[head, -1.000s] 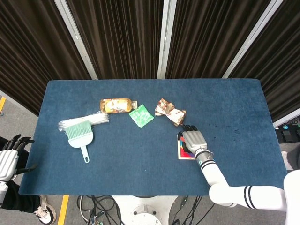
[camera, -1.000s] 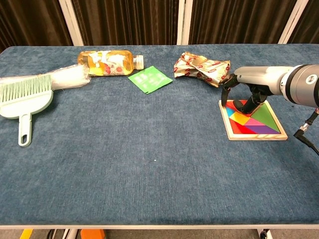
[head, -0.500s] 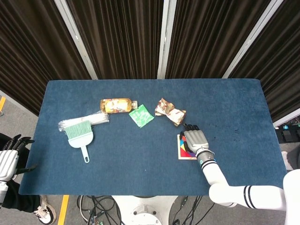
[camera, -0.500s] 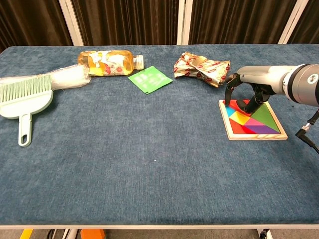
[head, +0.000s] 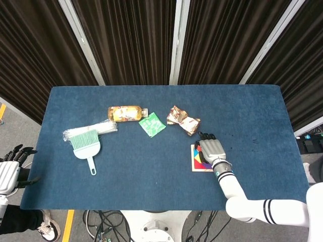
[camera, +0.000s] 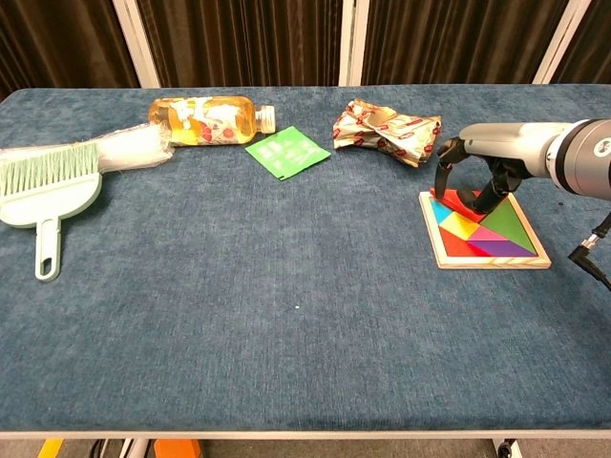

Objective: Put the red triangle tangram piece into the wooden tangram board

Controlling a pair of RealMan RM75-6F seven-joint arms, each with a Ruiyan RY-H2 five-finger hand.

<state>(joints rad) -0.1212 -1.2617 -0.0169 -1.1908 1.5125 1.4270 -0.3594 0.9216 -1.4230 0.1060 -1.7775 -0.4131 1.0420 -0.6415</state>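
The wooden tangram board lies at the right of the table, filled with coloured pieces. The red triangle sits at the board's far left corner, its edge looking slightly raised. My right hand arches over that corner, thumb on one side and fingertips on the other, touching the piece without a clear grip. From the head camera my right hand covers most of the board. My left hand hangs off the table's left edge, fingers spread and holding nothing.
A crumpled wrapper lies just beyond the board. Further left are a green packet, a bottle on its side, a clear plastic bag and a pale green brush with dustpan.
My right hand has shifted a little to the right over the board. The left hand has not moved.
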